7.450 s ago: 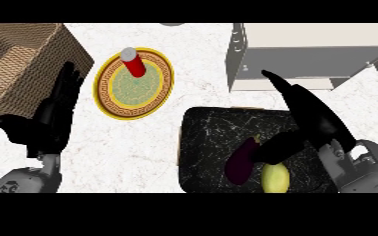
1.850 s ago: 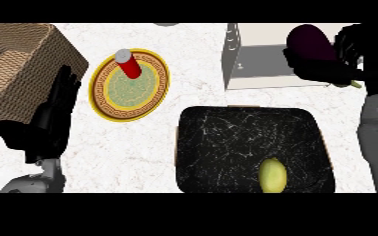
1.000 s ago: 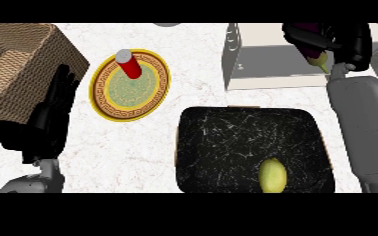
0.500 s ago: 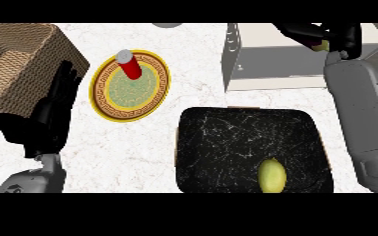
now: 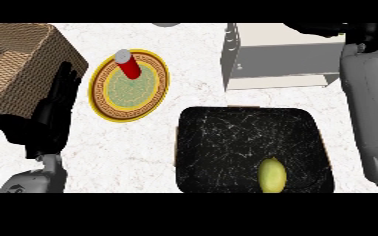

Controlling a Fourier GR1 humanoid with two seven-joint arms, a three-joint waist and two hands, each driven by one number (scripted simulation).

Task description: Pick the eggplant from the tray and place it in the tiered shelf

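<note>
No eggplant shows anywhere in the head view. The black marbled tray (image 5: 236,145) lies at the lower middle and holds only a yellow-green fruit (image 5: 272,175) near its front right. The white tiered shelf (image 5: 280,62) stands at the upper right. My right forearm runs up the right edge, and my right hand (image 5: 325,29) reaches over the shelf's far top, cut off by the view's upper edge. Whatever it holds is hidden. My left hand (image 5: 52,115) rests open at the left, fingers pointing up, beside the basket.
A yellow-rimmed patterned plate (image 5: 129,92) with a red can (image 5: 129,67) standing on it sits left of the tray. A wicker basket (image 5: 26,65) fills the upper left corner. White counter lies between plate, tray and shelf.
My right hand, which carried the dark eggplant near the shelf, has moved farther back over the shelf top; the eggplant has gone out of sight. The left hand has stayed put.
</note>
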